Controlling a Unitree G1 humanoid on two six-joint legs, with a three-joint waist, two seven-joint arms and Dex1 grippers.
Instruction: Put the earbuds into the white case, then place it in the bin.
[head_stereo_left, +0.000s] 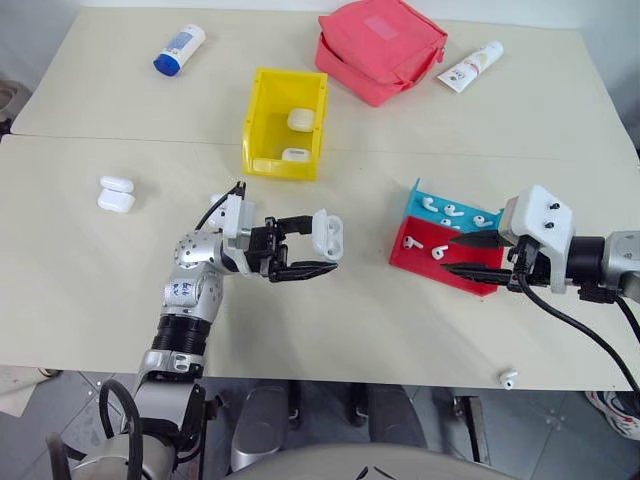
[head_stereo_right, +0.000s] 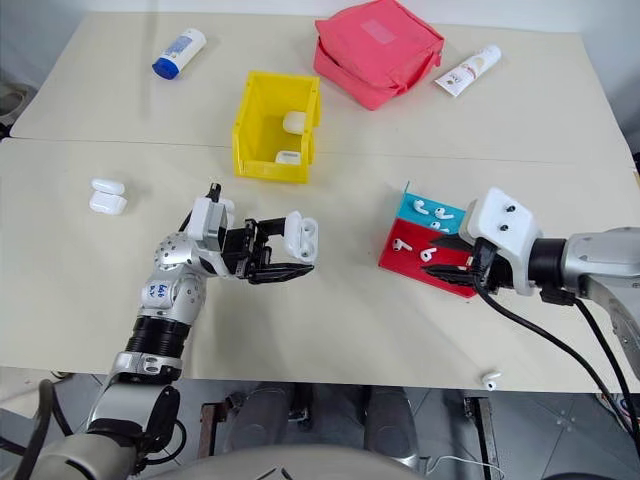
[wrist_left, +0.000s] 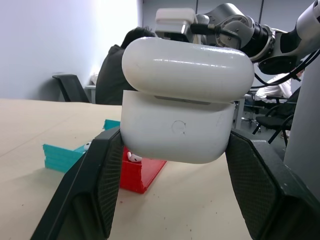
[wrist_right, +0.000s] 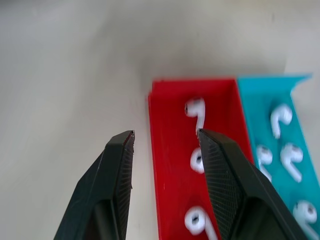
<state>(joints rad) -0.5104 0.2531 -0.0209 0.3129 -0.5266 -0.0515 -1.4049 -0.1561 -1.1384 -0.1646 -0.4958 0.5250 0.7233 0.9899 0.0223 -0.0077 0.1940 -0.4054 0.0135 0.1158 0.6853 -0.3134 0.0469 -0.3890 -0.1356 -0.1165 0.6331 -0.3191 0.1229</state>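
My left gripper (head_stereo_left: 328, 248) is shut on a white case (head_stereo_left: 327, 235), held above the table's middle with its lid ajar; the case (wrist_left: 185, 110) sits between both fingers in the left wrist view. My right gripper (head_stereo_left: 452, 254) stands open and empty over the near end of the red tray (head_stereo_left: 430, 268). An earbud (wrist_right: 196, 109) lies just ahead of its fingertips (wrist_right: 206, 137). Several more earbuds lie in the blue tray (head_stereo_left: 428, 196). One earbud (head_stereo_left: 508, 377) lies loose near the table's front edge. The yellow bin (head_stereo_left: 258, 120) holds two cases (head_stereo_left: 299, 119).
Two more white cases (head_stereo_left: 116, 194) lie at the left of the table. A red pouch (head_stereo_left: 380, 50), a white-and-blue bottle (head_stereo_left: 180, 49) and a white tube (head_stereo_left: 470, 66) lie at the back. A seated person (wrist_left: 120, 65) shows in the left wrist view's background.
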